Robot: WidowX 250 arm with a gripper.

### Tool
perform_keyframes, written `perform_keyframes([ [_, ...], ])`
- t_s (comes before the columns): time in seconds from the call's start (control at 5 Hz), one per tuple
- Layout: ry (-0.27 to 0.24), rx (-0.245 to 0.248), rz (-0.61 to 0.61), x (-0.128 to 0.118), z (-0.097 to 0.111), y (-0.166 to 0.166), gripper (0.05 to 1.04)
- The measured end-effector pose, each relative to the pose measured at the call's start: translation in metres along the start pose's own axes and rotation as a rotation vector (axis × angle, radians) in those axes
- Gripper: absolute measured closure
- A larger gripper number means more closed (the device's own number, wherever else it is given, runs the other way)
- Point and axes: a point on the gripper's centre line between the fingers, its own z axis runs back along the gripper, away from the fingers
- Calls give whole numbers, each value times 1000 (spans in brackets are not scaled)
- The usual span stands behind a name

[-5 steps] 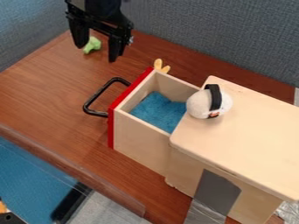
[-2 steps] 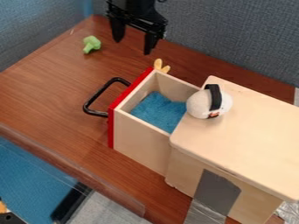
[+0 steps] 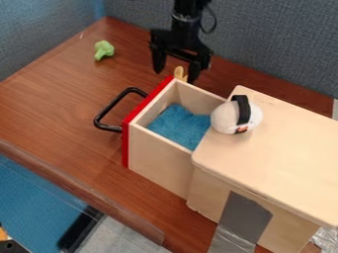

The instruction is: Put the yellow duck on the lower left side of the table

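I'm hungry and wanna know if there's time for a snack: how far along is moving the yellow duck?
Nothing looks done: the yellow bit, probably the duck, pokes up behind the open drawer. The hand hangs open near it, nothing gripped. Left: grab it, carry it and set it down lower left.

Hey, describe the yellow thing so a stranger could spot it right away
Find the wooden cabinet with the open drawer. By its red front's upper corner, near the gripper, a yellow piece pokes up. Unlike the green toy farther left, it's yellow and partly hidden.
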Motion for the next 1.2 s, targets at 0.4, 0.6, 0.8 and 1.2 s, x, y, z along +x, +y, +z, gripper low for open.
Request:
perform_keyframes([
  [0.4,60,15,3,-7,-30,-6,118],
  [0.6,55,45,-13,-10,-34,-2,385],
  [0.8,54,33,-28,-10,-28,-1,579],
  [1.2,-133,40,47,-11,66,45,623],
])
